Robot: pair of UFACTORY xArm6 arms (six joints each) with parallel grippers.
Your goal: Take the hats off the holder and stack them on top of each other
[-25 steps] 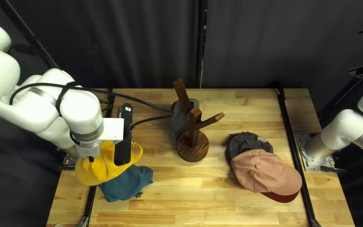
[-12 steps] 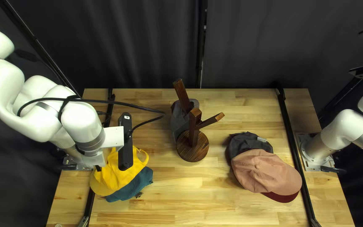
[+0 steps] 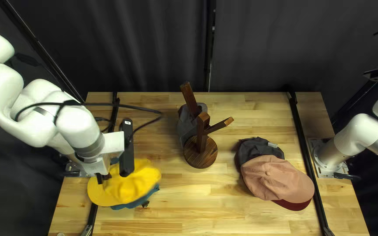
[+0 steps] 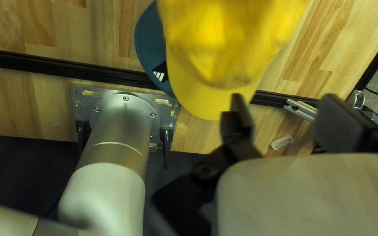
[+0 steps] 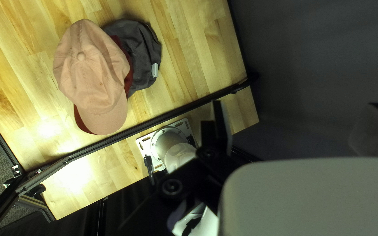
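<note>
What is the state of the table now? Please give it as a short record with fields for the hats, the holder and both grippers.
left stack: yellow hat on teal hat
right stack: pink hat on dark red hat on dark grey hat
holder: wooden, upright, one grey hat hanging on it
left gripper: open, holds nothing, yellow hat's brim ahead of it
right gripper: open, empty

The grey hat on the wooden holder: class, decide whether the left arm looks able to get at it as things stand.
Probably yes. The grey hat hangs on the wooden holder on the side facing the left arm, bare table lies between, and the fingers of the left gripper are open and empty.
</note>
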